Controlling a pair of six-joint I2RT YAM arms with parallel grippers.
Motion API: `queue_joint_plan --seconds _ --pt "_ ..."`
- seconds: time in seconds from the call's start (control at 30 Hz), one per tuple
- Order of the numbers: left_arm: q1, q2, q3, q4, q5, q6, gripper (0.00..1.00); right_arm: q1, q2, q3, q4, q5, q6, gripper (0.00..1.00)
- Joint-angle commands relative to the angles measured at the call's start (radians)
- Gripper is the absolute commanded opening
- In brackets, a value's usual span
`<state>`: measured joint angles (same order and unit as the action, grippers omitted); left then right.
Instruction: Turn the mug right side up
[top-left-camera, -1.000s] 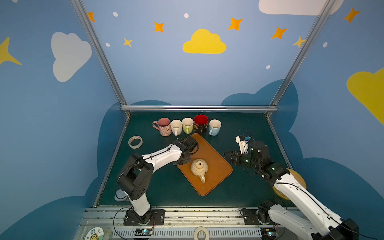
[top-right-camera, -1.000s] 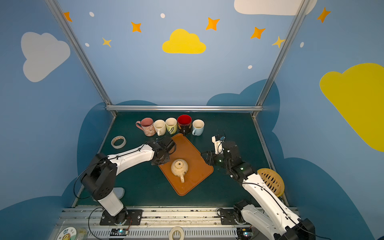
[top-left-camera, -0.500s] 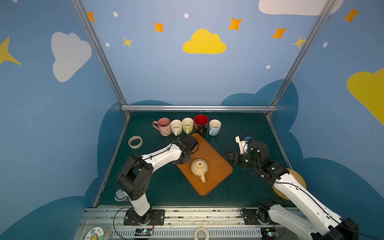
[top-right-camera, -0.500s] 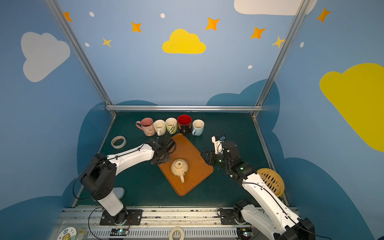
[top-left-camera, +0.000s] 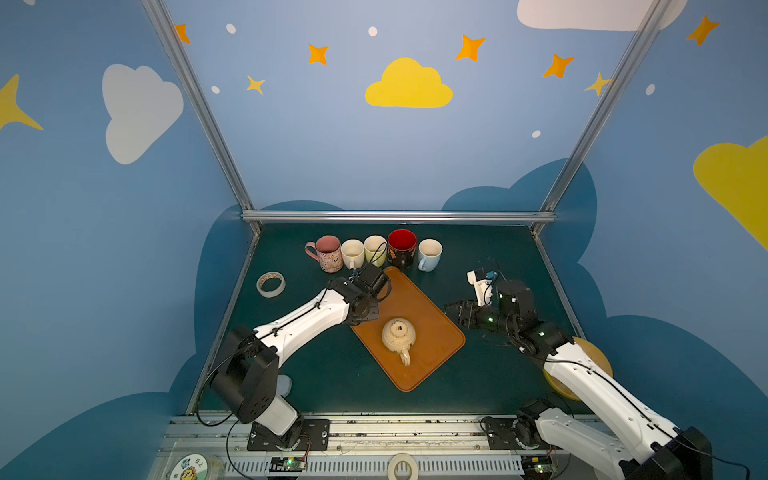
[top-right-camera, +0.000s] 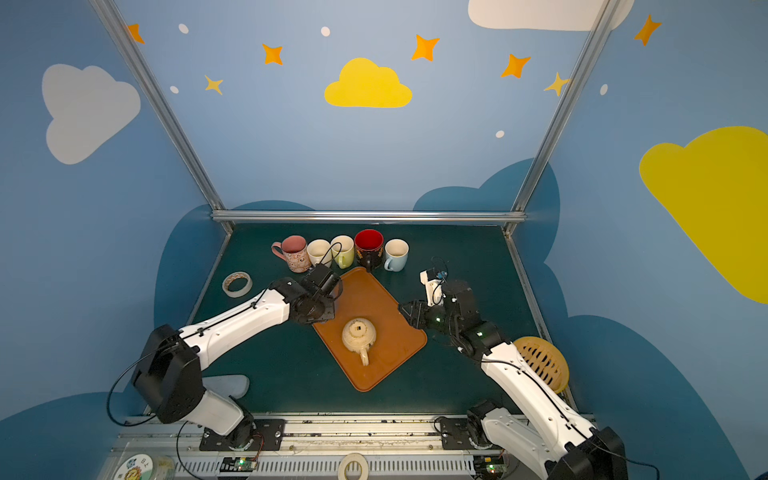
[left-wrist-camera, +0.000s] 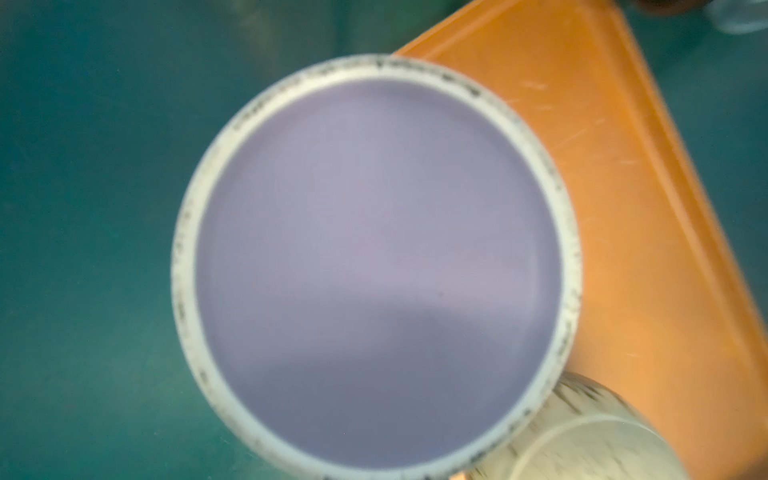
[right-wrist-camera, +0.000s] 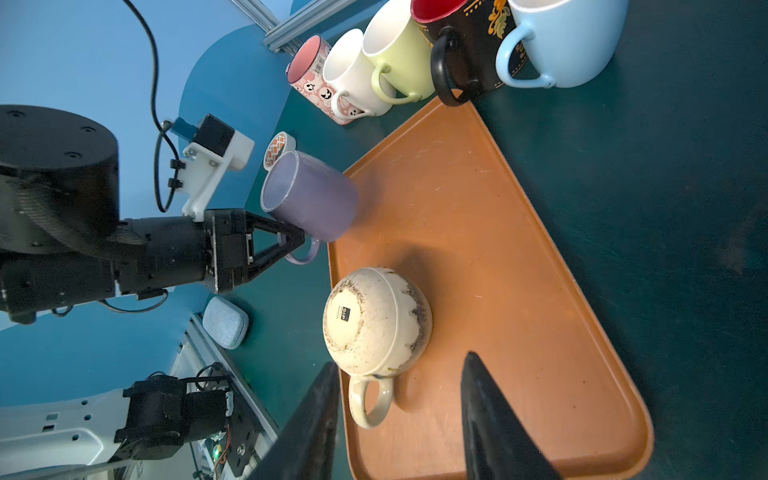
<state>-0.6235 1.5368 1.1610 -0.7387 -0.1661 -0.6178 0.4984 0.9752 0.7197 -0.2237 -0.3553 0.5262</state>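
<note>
The left gripper (right-wrist-camera: 297, 245) pinches the handle of the purple mug (right-wrist-camera: 311, 203), with its two fingers pressed on the loop from both sides. The mug is upside down: its base, a flat purple disc with a pale speckled ring, faces the left wrist camera, and its mouth points down toward the near corner of the orange tray (right-wrist-camera: 519, 249). Its long axis is tilted a little away from the vertical. I cannot tell if the mouth rim touches the tray or hangs just above it, and in both top views the arm hides this mug. I think the next move needs a lift first and then a roll of the wrist, because the mouth is very low. Just beside it on the tray stands a cream mug (right-wrist-camera: 376, 320), also base up, and it could be hit during the swing. The right gripper (right-wrist-camera: 401, 360) hovers near this cream mug with fingers spread and empty, the handle pointing toward it. At the back of the surface (top-left-camera: 490, 257) five upright mugs (top-left-camera: 376, 251) stand in a row. A tape roll (top-left-camera: 270, 284) lies well apart.
</note>
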Motion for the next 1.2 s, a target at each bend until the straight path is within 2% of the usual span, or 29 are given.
queue_joint_plan --seconds 0.0,0.37,0.5,0.67,0.93,1.17 --pt "0.019 -0.050 0.023 0.033 0.039 0.035 0.04 0.002 0.012 -0.006 0.039 -0.036 0.017 0.42" --pt "0.069 -0.228 0.006 0.200 0.255 0.044 0.04 -0.035 0.047 -0.043 0.213 -0.191 0.092 0.47" --pt "0.074 -0.253 0.013 0.259 0.332 0.031 0.04 -0.076 0.079 -0.105 0.357 -0.305 0.190 0.48" --pt "0.086 -0.270 0.012 0.358 0.426 -0.001 0.04 -0.090 0.116 -0.143 0.523 -0.388 0.290 0.50" --pt "0.099 -0.243 0.021 0.551 0.518 -0.077 0.04 -0.082 0.211 -0.194 0.818 -0.442 0.499 0.54" --pt "0.099 -0.196 0.020 0.753 0.586 -0.179 0.04 -0.049 0.301 -0.203 1.104 -0.403 0.662 0.58"
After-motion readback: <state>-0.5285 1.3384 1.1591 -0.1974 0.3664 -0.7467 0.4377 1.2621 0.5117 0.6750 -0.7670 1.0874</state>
